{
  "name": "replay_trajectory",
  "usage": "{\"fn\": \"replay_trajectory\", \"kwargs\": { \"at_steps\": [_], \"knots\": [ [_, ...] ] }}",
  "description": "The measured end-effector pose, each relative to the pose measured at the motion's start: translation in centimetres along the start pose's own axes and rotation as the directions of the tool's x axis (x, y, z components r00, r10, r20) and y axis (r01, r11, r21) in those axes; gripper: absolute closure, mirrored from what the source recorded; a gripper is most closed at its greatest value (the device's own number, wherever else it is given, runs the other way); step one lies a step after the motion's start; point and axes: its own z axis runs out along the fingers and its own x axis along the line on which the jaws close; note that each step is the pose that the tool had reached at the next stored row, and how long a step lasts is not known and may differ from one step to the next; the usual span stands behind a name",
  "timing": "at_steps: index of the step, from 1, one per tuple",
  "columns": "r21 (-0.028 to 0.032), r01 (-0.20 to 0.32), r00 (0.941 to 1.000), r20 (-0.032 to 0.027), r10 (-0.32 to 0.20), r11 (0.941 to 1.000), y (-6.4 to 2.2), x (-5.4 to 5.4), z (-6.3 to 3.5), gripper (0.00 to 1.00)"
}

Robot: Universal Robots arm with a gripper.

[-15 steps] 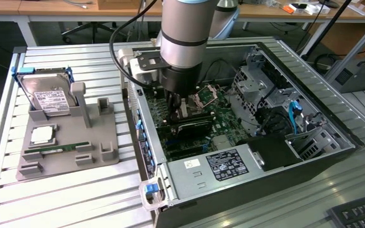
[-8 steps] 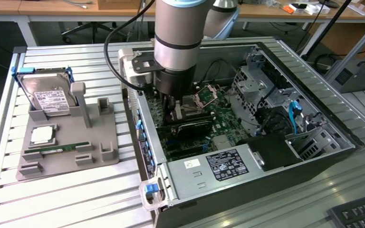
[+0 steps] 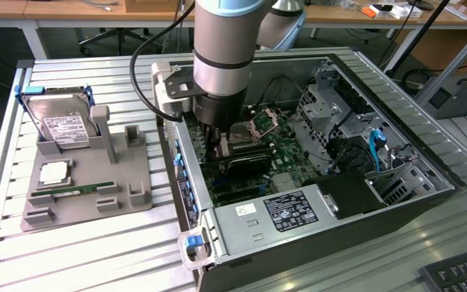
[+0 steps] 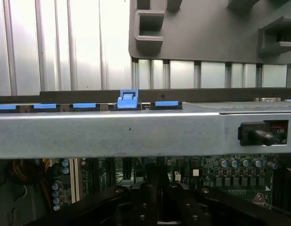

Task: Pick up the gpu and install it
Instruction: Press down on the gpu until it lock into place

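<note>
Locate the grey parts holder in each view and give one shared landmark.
Exterior view: grey parts holder on the ribbed table, at the exterior view's left of the computer case.
Wrist view: holder beyond the case's metal wall, on the same table.
Shared landmark: blue clips along that wall.

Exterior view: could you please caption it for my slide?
Robot arm reaching into the open computer case, pincer lowered at the motherboard; gray parts tray alongside.

The arm (image 3: 225, 48) stands near-vertical, wrist pointing straight down at the middle of the scene. Its gripper (image 3: 214, 141) hangs low, fingers closed together.
</note>
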Motion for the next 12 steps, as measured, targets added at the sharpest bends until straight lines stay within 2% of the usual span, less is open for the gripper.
{"fn": "replay_trajectory", "kwargs": {
  "at_steps": [12],
  "knots": [
    [0.0, 0.0, 1.0, -0.0001, 0.0, 1.0, 0.02, 0.42, 0.01, 0.89]
  ]
}}
